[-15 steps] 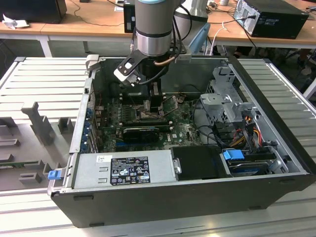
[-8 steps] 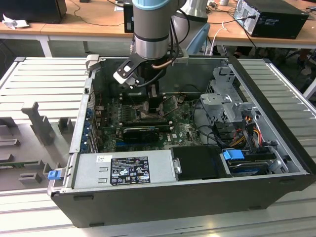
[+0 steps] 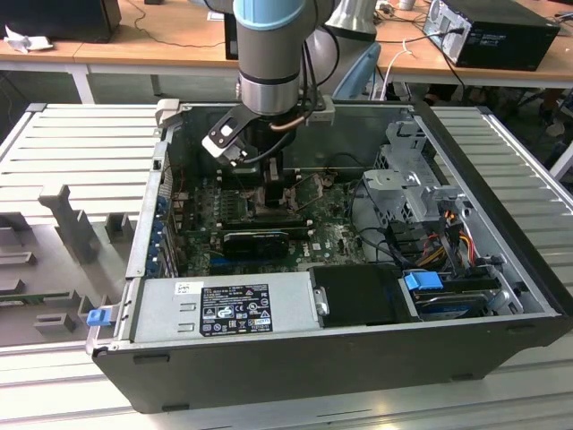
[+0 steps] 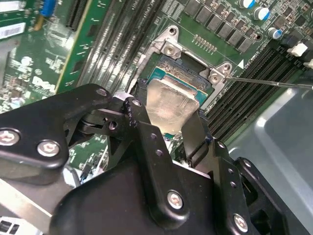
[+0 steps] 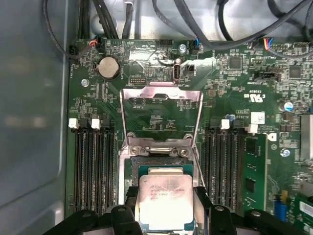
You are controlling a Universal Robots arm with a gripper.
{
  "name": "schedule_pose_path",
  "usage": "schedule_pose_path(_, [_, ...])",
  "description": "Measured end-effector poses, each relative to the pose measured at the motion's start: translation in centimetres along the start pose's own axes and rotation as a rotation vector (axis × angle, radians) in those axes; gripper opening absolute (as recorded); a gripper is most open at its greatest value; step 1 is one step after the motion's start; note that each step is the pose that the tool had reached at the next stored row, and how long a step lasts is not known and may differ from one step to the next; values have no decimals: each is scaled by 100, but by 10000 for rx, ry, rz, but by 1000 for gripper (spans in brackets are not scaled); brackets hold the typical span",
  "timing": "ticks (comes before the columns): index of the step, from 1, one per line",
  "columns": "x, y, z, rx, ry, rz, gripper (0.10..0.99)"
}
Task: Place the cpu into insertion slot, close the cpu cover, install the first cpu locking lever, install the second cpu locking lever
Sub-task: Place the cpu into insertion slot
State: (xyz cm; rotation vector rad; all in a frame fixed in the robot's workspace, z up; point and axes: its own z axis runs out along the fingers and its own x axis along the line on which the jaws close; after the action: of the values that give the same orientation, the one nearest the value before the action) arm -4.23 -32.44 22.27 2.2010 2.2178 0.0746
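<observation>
Gripper (image 5: 165, 204) is clamped on the cpu (image 5: 165, 193) from two sides, holding it right over the insertion slot (image 5: 146, 162); if it is seated, I cannot tell. Beyond the fingertips, the cpu cover (image 5: 161, 91) stands open.

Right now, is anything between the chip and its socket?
Nothing visible. The gripper holds the chip at the socket, and the cover is swung open, off the socket.

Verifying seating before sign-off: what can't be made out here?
Both wrist views: whether the cpu is seated in the insertion slot; the gripper covers its sides.
Exterior view: cpu and insertion slot, hidden behind the arm.
First wrist view: the insertion slot's near half, under the cpu.
</observation>
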Motion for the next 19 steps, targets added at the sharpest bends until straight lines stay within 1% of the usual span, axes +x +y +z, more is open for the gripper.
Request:
schedule_pose_path(2, [9, -2, 26, -1, 2, 36, 525])
schedule_pose_path(5, [17, -6, 88, 0, 6, 37, 525])
schedule_pose_path(12, [21, -11, 125, -4, 18, 212, 525])
schedule_pose_path(19, [45, -13, 187, -1, 17, 231, 525])
